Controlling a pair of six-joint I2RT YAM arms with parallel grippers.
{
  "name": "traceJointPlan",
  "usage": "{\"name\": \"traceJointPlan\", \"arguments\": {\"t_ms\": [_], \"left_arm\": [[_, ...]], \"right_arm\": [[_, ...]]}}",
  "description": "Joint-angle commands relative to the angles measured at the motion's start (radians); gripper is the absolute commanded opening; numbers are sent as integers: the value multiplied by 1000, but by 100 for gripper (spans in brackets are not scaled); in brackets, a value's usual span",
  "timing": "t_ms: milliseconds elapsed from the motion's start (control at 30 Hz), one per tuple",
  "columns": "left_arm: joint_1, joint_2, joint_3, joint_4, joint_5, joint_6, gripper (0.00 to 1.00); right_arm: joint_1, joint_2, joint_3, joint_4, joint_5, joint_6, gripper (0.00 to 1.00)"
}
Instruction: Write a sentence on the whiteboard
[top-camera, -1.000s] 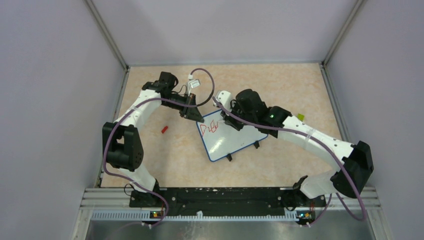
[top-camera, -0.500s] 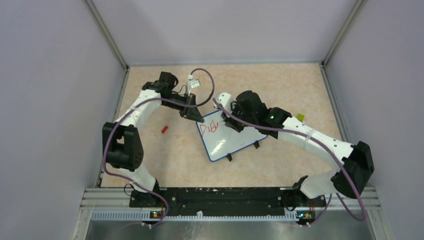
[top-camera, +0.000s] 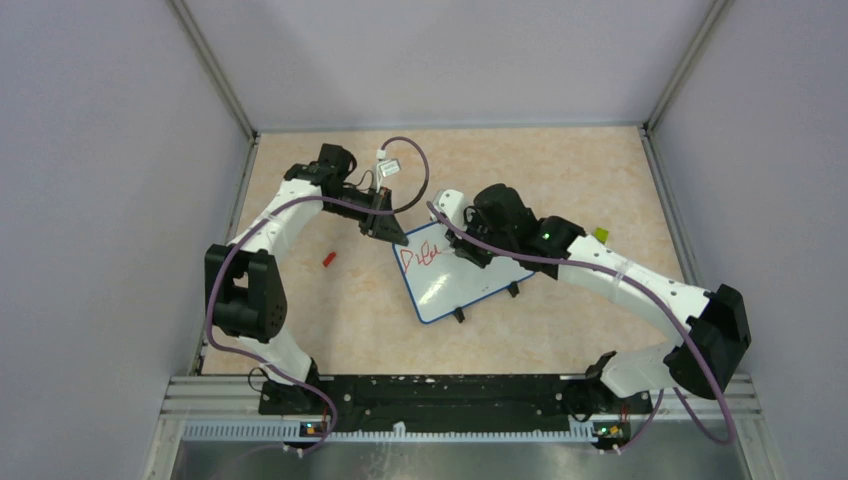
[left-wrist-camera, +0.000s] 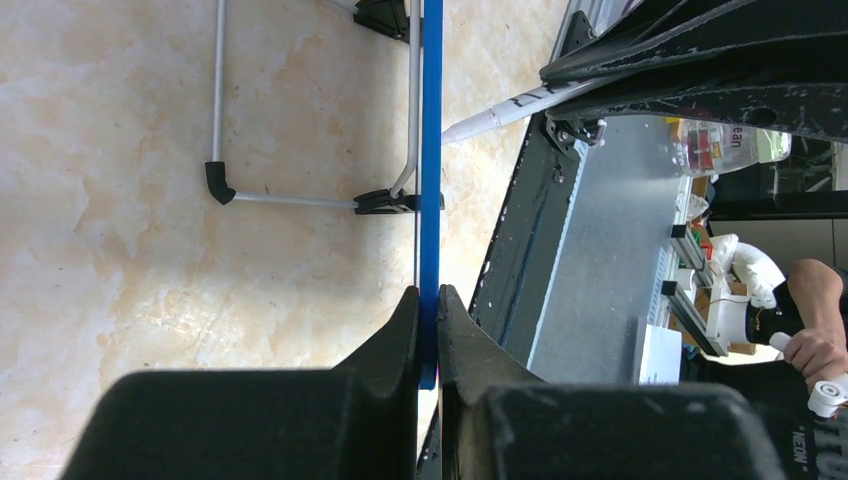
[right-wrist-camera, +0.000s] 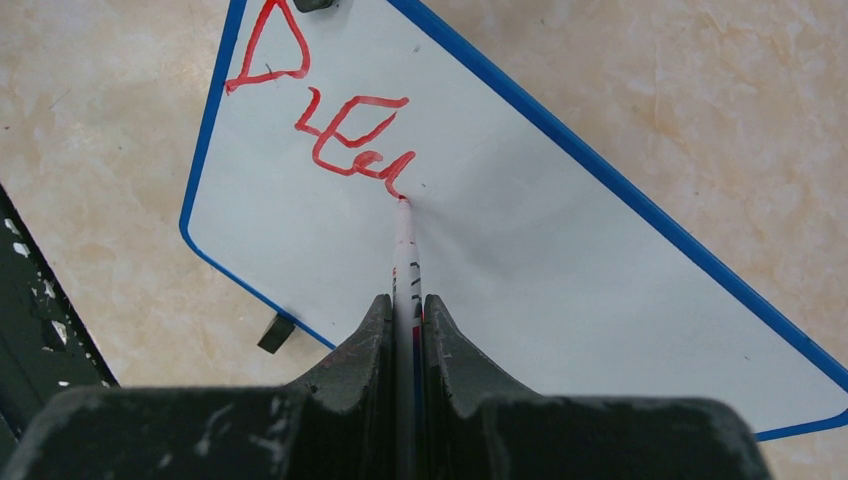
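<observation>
On the left side of the table (top-camera: 560, 170), a small red piece (top-camera: 328, 259) is lying alone, apart from the board; it is too small to identify. Just right of it, the left gripper (left-wrist-camera: 428, 298) is pinching the blue rim of the whiteboard (top-camera: 462, 282) at its far left corner, with its fingers closed tight on the edge, apparently bracing it. The whiteboard is sitting mid-table, turned at an angle and resting on its black feet. Further right, the right gripper (right-wrist-camera: 405, 308) is clamping the marker (right-wrist-camera: 404, 250) between closed fingers and pressing its tip onto the board at the tail of the red writing. The sentence (top-camera: 418, 257) is only just getting under way: a "D" and a few rough letters are showing in the board's upper left corner, roughly one word and perhaps not all of it. Most of the white surface is lying bare to the right and below. By my judgement the task is sitting at an early stage, with nearly all the words waiting to be written.
</observation>
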Motion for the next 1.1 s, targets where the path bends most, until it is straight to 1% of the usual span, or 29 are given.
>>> {"name": "traceJointPlan", "arguments": {"t_ms": [0,400,733,867,1067], "left_arm": [[-11,-16,-11,-3,17,-1,0],[-11,-17,-10,-4,17,0,0],[-11,-17,-17,-4,15,2,0],[-11,-19,-17,-2,14,0,0],[-11,-17,-15,-1,13,-1,0]], "right_arm": [[-12,-40,80,5,28,-8,0],[-13,11,66,50,45,-12,0],[-12,-16,12,35,22,-7,0],[-12,-21,16,27,4,-5,0],[-12,-13,50,47,39,-6,0]]}}
